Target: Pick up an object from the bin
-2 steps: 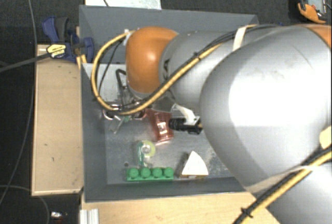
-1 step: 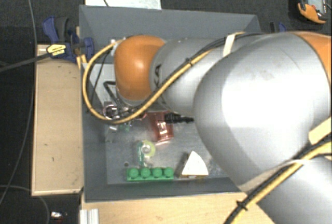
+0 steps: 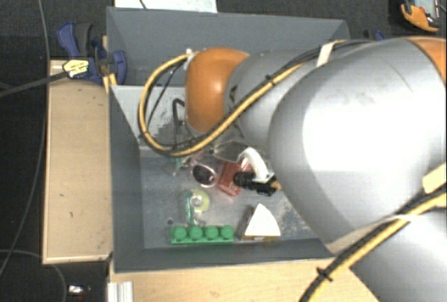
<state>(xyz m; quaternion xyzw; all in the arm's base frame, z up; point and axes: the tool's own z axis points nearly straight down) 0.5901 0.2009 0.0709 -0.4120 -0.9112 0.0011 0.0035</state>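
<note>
— Where is the gripper (image 3: 198, 158)?

— Low in the grey metal bin (image 3: 126, 210), tucked under the arm's orange cover (image 3: 213, 87), so just its lower end peeks out. Whether it is open or closed, I cannot tell.

— What lies closest to it?

— A small dark ring-shaped thing (image 3: 203, 173) on the bin floor, right under the gripper's tip. I cannot tell whether the two touch, and nothing shows as held.

— And next out from there?

— A red translucent block (image 3: 228, 180) sits just beside the ring, on the arm's side. Past the block is a white-and-black piece (image 3: 255, 171), partly under the arm.

— Anything toward the near wall?

— A small pale green and clear object (image 3: 198, 204) lies on its own, apart from the ring. Farther out, a green strip with four round knobs (image 3: 202, 233) lies flat along the near wall. A white wedge (image 3: 262, 222) sits just beside that strip's end, on the arm's side.

— And on the other side of the gripper?

— A yellow-and-black cable (image 3: 148, 119) loops out from the orange cover toward the bin's left wall.
</note>
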